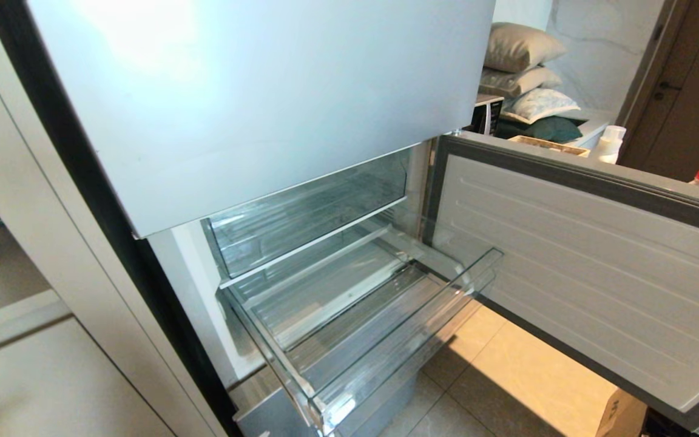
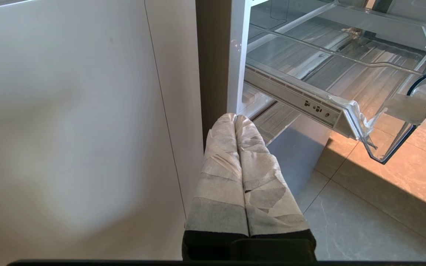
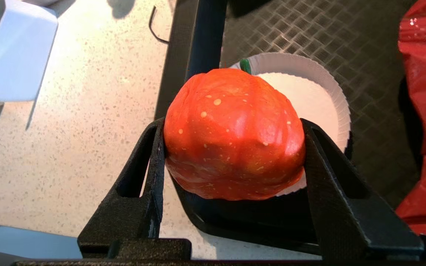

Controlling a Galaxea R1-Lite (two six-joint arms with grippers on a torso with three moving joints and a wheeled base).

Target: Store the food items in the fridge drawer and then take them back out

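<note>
One food item [image 3: 234,135], round and red-orange with pale spots, sits in the middle of the right wrist view, and the right gripper [image 3: 235,147] clamps it from both sides with its black jaws. A second one is not visible in any view. Behind the piece, slightly to the upper right of that frame, lies a white paper plate [image 3: 324,96] on a dark patterned surface; I judge that the piece belongs to this plate and is held above it to be set down. At the right edge of the frame there is a red plastic bag [image 3: 425,92].

In the head view no arm appears. The fridge drawer [image 1: 398,340] stands pulled out in the lower middle of the frame, with its ribbed bottom bare, and the fridge door [image 1: 580,267] is swung open on the right side. This leaves the way from above free.

The left gripper [image 2: 235,118], wrapped in pale tape, is in the lower middle of its own view, its fingers pressed together with nothing between them. It points toward the corner of the fridge, below the drawer, and seems parked there.
</note>
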